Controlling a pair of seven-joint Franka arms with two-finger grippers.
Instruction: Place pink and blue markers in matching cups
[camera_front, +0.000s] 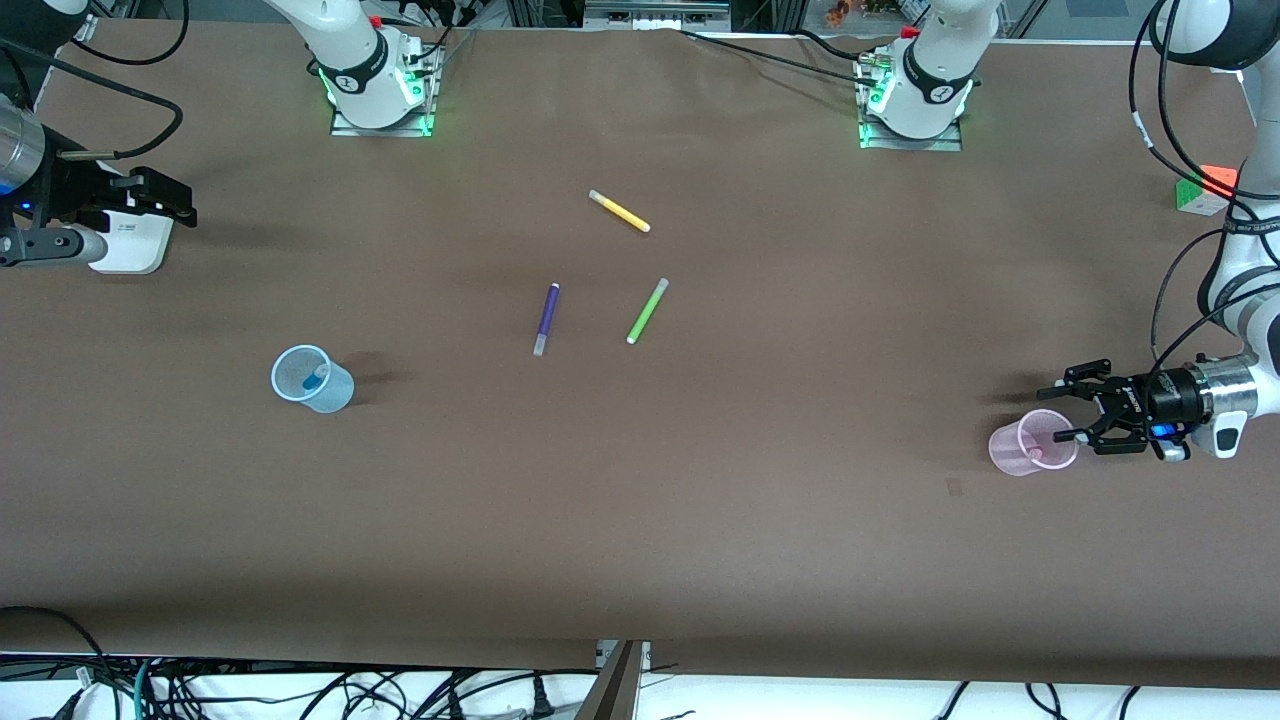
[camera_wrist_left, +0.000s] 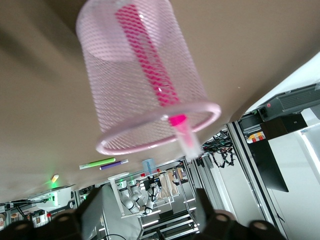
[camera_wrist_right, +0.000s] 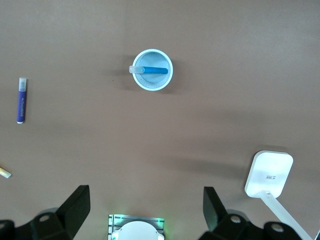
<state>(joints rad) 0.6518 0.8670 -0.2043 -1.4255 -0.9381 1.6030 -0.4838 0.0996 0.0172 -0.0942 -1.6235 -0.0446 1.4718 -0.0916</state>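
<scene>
— Beside the left gripper, what stands?
— The pink cup, pink marker inside; fingers spread, empty.
— And the right gripper?
— Spread, high over the table, away from the blue cup holding the blue marker. Three pens lie loose: purple, green, yellow.

no readable text, labels or numbers

The front camera is looking down from high across the bench, facing both bases. The left wrist camera is sitting very near the pink cup, viewing it sideways. The right wrist camera is looking straight down on the blue cup, also in the front view.
</scene>
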